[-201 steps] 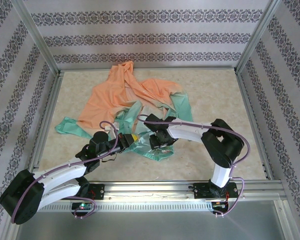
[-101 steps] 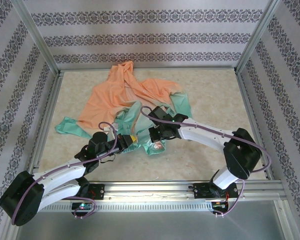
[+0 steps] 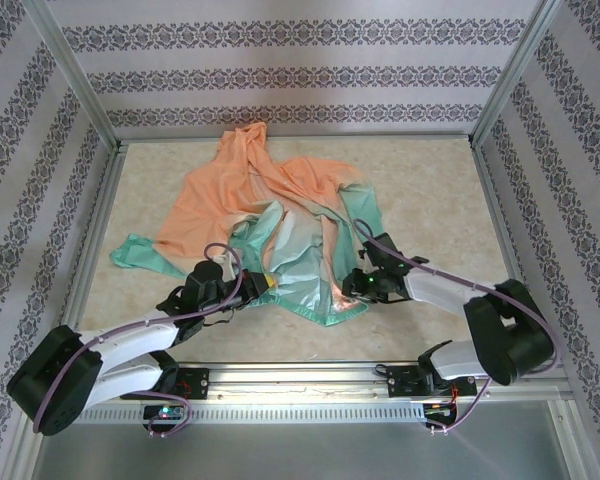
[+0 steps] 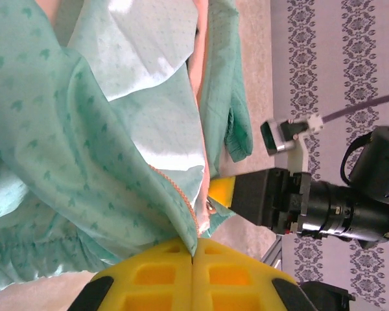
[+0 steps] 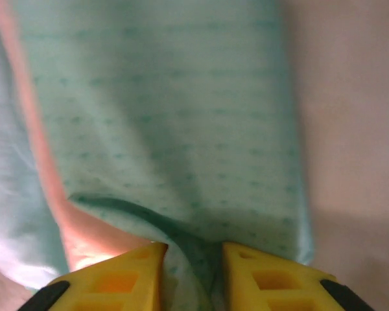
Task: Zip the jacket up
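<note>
From above, your jacket (image 3: 240,190) lies mid-counter (image 3: 430,180), hood far and hem near. The left pincer (image 3: 263,283) is at the hem's left, the right pincer (image 3: 352,290) at its right. Left wrist: that pincer is clamped on the zip edge (image 4: 175,188), which runs straight away from it. Right wrist: the jaws stand part-spread around a green fold, and you cannot tell whether they grip it.

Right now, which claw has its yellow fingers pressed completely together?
The left gripper: its fingers meet on the jacket by the zipper; the right gripper shows a gap.
</note>
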